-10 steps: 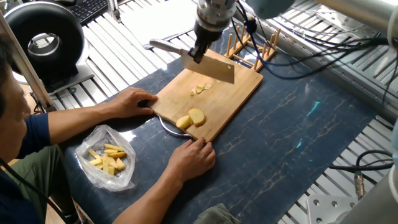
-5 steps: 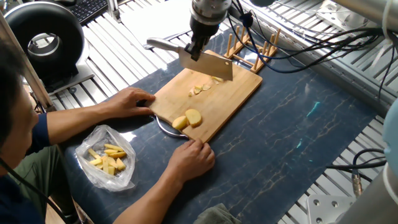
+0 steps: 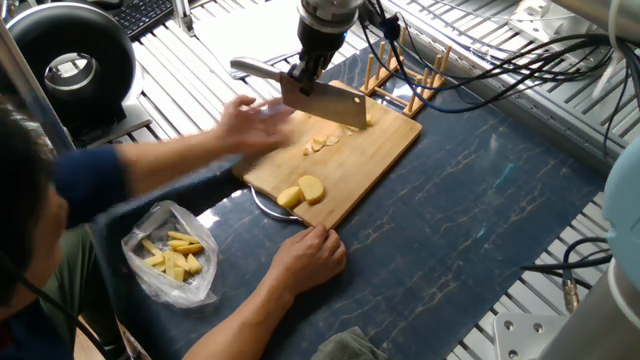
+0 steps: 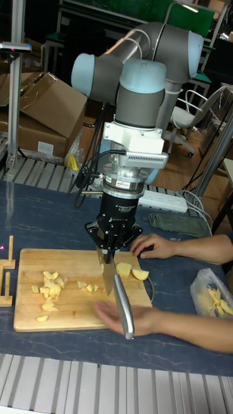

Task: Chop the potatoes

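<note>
On the dark worktop: a clear plastic bag of yellow sticks, front left, off the board. One hand of the person rests at the near edge of the cutting board, beside a metal ring poking out under it. Their other hand is a motion blur over the board's left end, close to the blade.

I see the potatoes on the board: two rounded chunks near the front edge, small cut bits mid-board, more pieces toward the far end in the tall view.

My pincer is clamped on the knife, handle sticking out left, blade raised above the cut bits, edge down. Behind the board stands a wooden rack.
</note>
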Available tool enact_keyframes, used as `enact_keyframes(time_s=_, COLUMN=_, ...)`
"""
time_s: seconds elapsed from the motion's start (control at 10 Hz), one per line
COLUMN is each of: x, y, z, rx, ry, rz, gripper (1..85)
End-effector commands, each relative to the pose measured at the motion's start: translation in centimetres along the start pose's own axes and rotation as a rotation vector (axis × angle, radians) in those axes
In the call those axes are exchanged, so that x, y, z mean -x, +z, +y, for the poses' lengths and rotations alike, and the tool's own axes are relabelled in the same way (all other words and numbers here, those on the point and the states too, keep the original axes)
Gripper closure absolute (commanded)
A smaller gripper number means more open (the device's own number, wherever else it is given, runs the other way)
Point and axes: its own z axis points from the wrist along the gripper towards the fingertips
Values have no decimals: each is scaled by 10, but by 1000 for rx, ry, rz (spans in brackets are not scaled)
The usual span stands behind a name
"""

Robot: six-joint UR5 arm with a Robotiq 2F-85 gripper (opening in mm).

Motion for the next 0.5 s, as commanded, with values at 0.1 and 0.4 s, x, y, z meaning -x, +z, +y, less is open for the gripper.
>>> enact_keyframes(time_s=0.1, x=12, y=-8, z=3, rx=-6, ry=16, rz=0, gripper=847)
enact_keyframes(time_s=0.4, x=11, y=-7, z=0, rx=-9, ry=4, rz=4, gripper=847)
